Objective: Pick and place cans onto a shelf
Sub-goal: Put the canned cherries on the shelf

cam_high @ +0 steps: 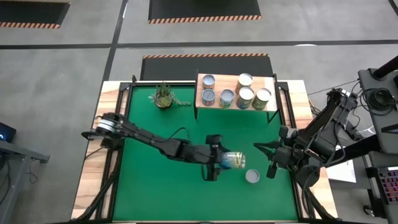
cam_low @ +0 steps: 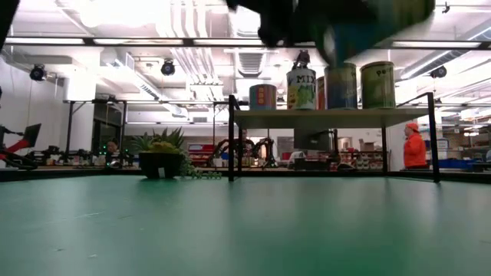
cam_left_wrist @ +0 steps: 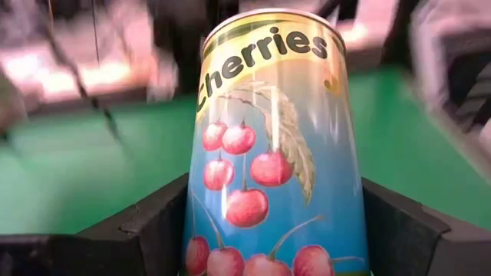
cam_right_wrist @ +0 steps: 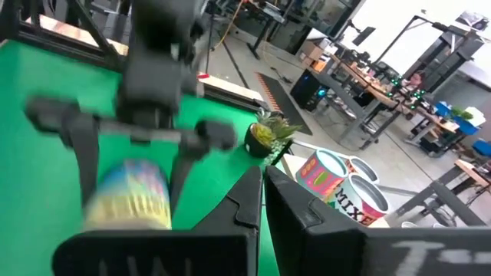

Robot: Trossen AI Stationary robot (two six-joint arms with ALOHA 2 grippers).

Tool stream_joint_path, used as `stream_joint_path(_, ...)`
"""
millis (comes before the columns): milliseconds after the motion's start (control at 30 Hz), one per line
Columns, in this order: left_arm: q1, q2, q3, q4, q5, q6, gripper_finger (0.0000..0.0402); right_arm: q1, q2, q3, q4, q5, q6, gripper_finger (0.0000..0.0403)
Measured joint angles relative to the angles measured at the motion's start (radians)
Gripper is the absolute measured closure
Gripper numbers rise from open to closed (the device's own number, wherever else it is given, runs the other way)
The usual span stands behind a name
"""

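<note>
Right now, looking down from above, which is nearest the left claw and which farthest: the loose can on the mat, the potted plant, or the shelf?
1. Loose can: on the mat, just right of the left claw, which holds the cherries can.
2. Potted plant: far edge, left side.
3. Shelf: far edge, right side; close to the plant's rank.

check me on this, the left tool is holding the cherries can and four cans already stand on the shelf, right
Not quite: six cans stand on the shelf, not four, as the high view shows. The rest holds: the left tool grips the cherries can.
</note>
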Motion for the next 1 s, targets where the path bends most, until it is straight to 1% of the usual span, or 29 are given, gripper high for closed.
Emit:
stream_joint_path(67,-0.017,-0.054,-0.061,0.113,0.000,0.049,0.0114,0.000,0.000,0.000,0.000,0.000,-0.002,0.0394)
stream_joint_path(167,-0.034,-0.134,-0.196,0.309,0.012,0.095,0.0114,0.000,0.000,0.000,0.001,0.000,-0.008,0.0394)
stream_joint_path(267,-0.035,-0.204,-0.339,0.505,0.085,0.099,0.0114,0.000,-0.001,0.000,0.005,0.009,-0.011,0.0394)
stream_joint_path(367,-0.034,-0.264,-0.454,0.688,0.145,0.099,0.0114,-0.006,-0.001,-0.001,0.012,0.031,-0.010,0.0394)
stream_joint_path(433,-0.034,-0.289,-0.514,0.788,0.188,0.099,0.0114,-0.018,0.003,-0.001,0.031,0.037,-0.010,0.0394)
stream_joint_path(533,-0.034,-0.305,-0.597,0.927,0.283,0.107,0.0114,-0.037,0.008,-0.006,0.093,0.026,-0.010,0.0393)
stream_joint_path(633,-0.035,-0.321,-0.667,1.071,0.342,0.110,0.0114,-0.060,0.027,-0.006,0.153,-0.009,-0.034,0.0385)
stream_joint_path(700,-0.034,-0.326,-0.701,1.134,0.345,0.110,0.0113,-0.076,0.046,-0.007,0.211,-0.043,-0.079,0.0371)
stream_joint_path(767,-0.033,-0.330,-0.726,1.154,0.344,0.106,0.0113,-0.099,0.073,-0.007,0.311,-0.080,-0.151,0.0346)
stream_joint_path(833,-0.033,-0.334,-0.741,1.166,0.343,0.105,0.0113,-0.120,0.106,-0.007,0.419,-0.126,-0.249,0.0315)
stream_joint_path(1000,-0.033,-0.336,-0.769,1.191,0.346,0.107,0.0113,-0.161,0.185,-0.007,0.707,-0.243,-0.503,0.0221)
